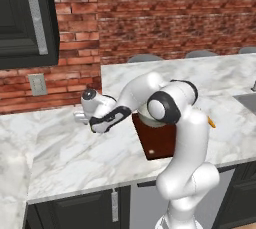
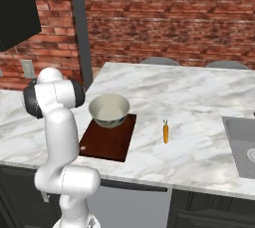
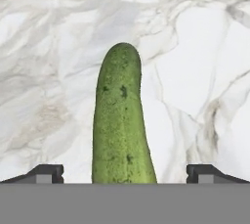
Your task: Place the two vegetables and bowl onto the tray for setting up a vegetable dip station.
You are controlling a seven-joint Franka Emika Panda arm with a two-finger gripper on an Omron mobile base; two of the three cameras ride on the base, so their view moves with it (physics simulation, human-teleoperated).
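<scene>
Marble counter [image 3: 195,71] bare around cucumber [image 3: 122,125]; pincer [image 3: 125,173] wide astride it

Your arm rises from the base, bends at the dark elbow joint, and reaches out to its left side, forearm sloping down toward the tabletop. The wrist is turned so the hand points low and away from the base. Your gripper [image 3: 125,171] stands with its jaws spread wide (as far apart as they go), one dark fingertip [image 3: 46,173] at each side of the hand view, nothing clamped between them.
</scene>
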